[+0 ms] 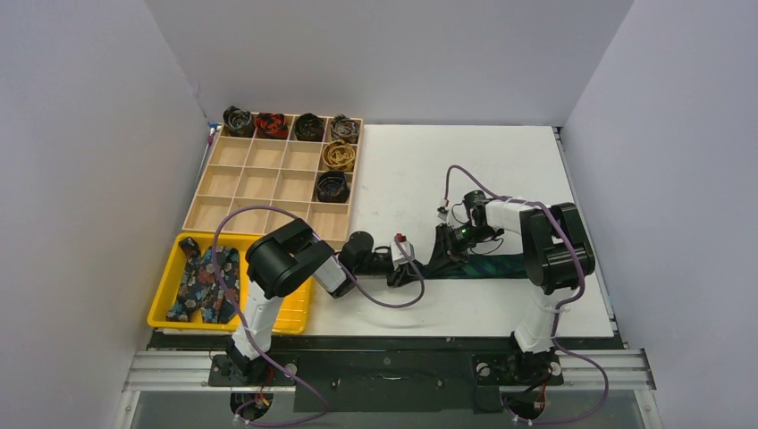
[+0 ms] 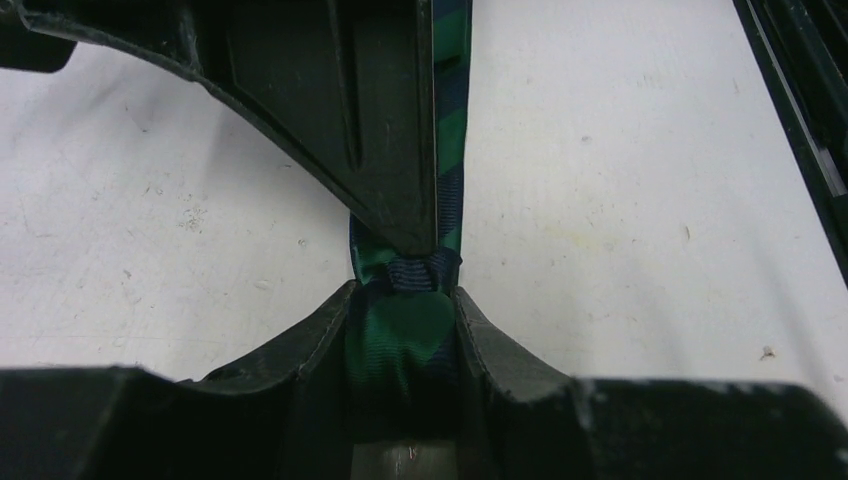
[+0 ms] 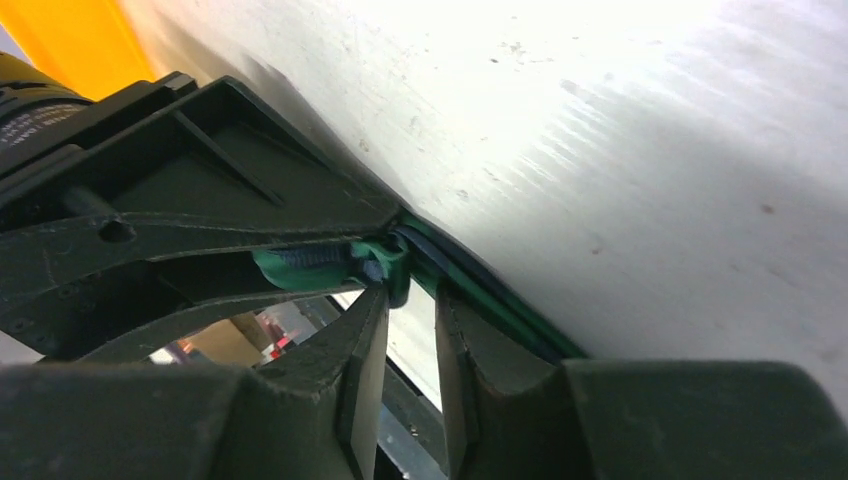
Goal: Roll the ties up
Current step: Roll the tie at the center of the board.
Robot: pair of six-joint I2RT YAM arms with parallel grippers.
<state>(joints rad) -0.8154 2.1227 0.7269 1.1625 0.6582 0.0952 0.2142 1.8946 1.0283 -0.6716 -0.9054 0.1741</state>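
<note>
The plaid tie (image 1: 490,266) lies flat across the near middle of the bench (image 1: 447,161), running left to right between the left arm (image 1: 282,259) and the right arm (image 1: 554,246). Its left end is doubled over into a small fold, and both sets of jaws meet there.

The left jaws are clamped on it. In the left wrist view the tie (image 2: 405,350) is squeezed between the two dark fingers (image 2: 500,350), with a bunched navy ridge just past their tips. The right jaws come in from the opposite side, a tip right at that ridge, and the rest of the tie runs away beyond it. From the right wrist a narrow slit shows between those fingers (image 3: 480,360). The green fold (image 3: 385,265) sits just at their tips, but I cannot tell whether they nip it.

Further out, at the far left of the bench, a wooden box (image 1: 259,183) of square compartments holds six rolled ties (image 1: 309,127). Four fill the far row and two more sit below them in the right-hand column. Nearer, left of the left arm, a yellow tray (image 1: 164,295) holds the floral ties (image 1: 207,281), lying loose.
</note>
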